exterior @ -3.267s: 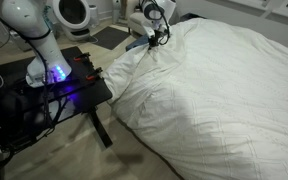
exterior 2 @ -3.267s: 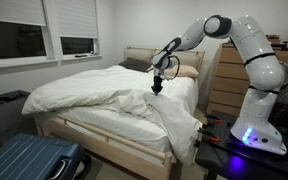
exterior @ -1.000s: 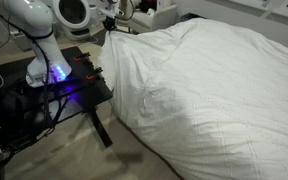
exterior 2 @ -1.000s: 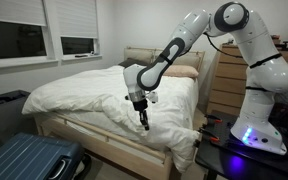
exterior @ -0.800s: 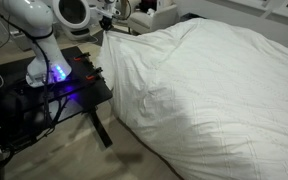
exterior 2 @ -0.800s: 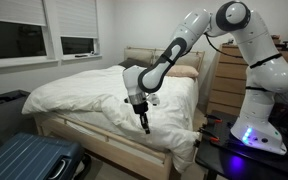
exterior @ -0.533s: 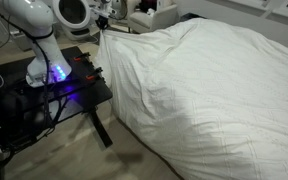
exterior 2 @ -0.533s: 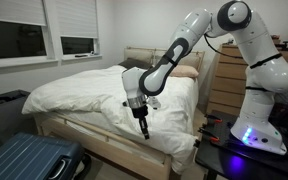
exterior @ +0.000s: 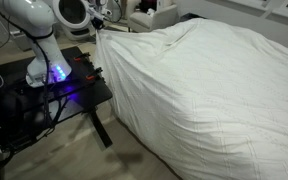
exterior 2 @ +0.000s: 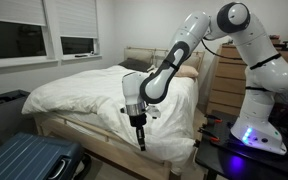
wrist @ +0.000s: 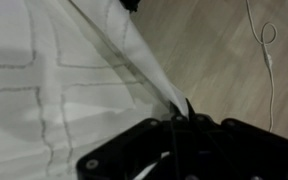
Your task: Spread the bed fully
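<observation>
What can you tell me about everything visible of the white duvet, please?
The duvet is plain white, soft, quilted with faint stitched lines, and wrinkled. It covers nearly the whole bed, lies rumpled toward the window, and hangs over the opposite side. At the foot of the bed the gripper is shut on its edge, holding that part out and down beside the bed, with the cloth taut at the pinch.
</observation>
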Tool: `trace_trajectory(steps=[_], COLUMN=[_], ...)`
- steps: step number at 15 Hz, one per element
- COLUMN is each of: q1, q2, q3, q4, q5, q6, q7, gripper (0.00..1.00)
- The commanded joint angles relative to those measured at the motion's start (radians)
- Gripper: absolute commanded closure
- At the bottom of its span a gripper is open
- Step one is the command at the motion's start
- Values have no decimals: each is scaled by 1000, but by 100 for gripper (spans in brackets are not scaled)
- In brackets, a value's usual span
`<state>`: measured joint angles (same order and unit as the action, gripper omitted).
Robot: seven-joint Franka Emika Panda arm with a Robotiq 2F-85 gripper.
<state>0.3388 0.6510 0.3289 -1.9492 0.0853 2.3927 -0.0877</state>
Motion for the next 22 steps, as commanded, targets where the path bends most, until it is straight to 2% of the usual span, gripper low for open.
trace_trajectory(steps=[1, 8, 12, 17, 22], q1=[5, 29, 41, 66, 85], q2=[10, 30, 20, 12, 17], q3=[44, 29, 38, 49, 55], q4=[8, 11, -12, -71, -59], q5=[83, 82, 67, -1, -31], q6=[72, 153, 174, 63, -40], q7=[43, 110, 107, 58, 56], gripper=[100, 100, 100, 100, 100])
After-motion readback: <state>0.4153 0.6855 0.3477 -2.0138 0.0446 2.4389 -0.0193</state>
